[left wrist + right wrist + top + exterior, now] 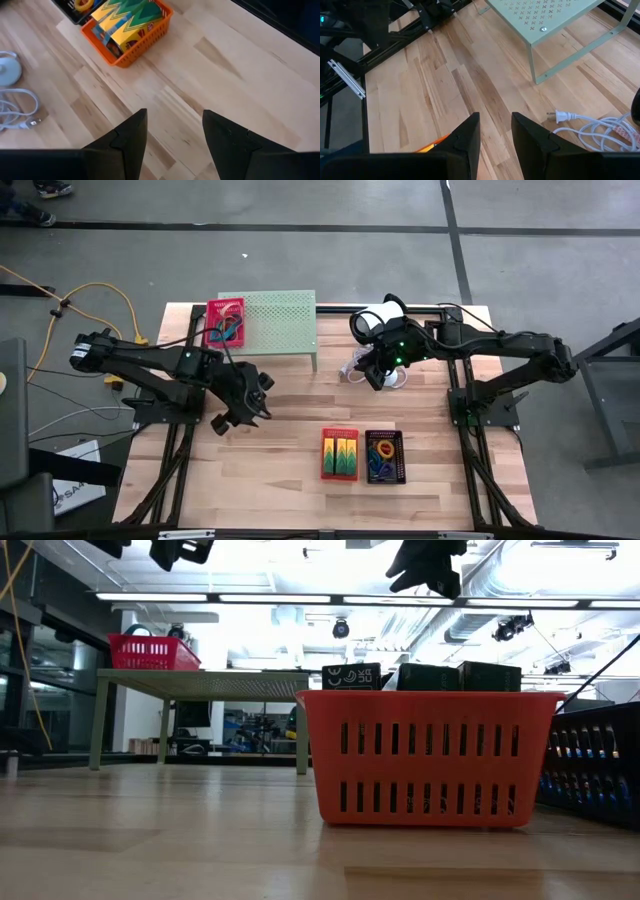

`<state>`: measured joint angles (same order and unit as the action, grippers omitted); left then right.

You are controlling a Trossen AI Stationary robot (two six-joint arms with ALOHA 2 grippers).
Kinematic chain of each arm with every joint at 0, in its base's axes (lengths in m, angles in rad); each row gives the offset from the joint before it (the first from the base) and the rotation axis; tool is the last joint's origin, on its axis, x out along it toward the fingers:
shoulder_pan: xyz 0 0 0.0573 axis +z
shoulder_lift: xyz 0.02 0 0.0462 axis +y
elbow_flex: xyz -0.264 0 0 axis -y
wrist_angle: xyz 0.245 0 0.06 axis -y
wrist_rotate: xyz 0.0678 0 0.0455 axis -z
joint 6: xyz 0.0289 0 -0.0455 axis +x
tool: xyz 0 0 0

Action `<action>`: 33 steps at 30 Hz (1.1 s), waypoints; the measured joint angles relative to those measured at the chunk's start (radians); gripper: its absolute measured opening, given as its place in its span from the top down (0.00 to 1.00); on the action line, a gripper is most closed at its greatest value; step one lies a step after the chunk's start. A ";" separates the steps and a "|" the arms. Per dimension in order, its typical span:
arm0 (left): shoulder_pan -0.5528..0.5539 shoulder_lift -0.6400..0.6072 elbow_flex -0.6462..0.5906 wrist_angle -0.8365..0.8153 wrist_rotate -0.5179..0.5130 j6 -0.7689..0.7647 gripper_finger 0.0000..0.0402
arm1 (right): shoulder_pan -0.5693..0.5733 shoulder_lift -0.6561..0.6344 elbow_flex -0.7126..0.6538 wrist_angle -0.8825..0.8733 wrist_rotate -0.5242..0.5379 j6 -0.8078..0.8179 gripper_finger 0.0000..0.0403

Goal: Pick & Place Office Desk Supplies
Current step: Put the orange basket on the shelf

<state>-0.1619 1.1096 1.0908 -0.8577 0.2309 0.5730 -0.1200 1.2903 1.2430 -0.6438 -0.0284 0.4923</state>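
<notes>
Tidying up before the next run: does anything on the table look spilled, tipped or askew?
Nothing spilled or tipped. The red basket and black basket sit upright side by side; a third basket rests on the green stand. Only the white cable lies loosely coiled.

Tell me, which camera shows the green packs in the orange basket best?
The high view: it looks straight down on the green packs inside the orange basket. The low view shows only their top edges, the left wrist view cuts them off, and the right wrist view misses them.

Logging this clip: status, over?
Left claw open, empty. Right claw partly open, empty. Green packs in orange basket. Nothing in the way.
</notes>
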 joint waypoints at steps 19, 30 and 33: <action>-0.107 0.272 0.000 0.129 -0.004 0.023 0.54 | 0.000 0.000 0.000 0.006 0.000 0.000 0.75; -0.211 0.451 -0.001 0.222 -0.140 0.041 0.54 | 0.000 0.000 0.000 0.021 0.000 0.000 0.75; -0.225 0.477 -0.001 0.251 -0.141 0.041 0.54 | 0.000 0.000 0.000 0.026 0.000 0.000 0.75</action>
<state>-0.3874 1.5871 1.0897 -0.6068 0.0900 0.6144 -0.1197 1.2903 1.2430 -0.6180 -0.0284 0.4923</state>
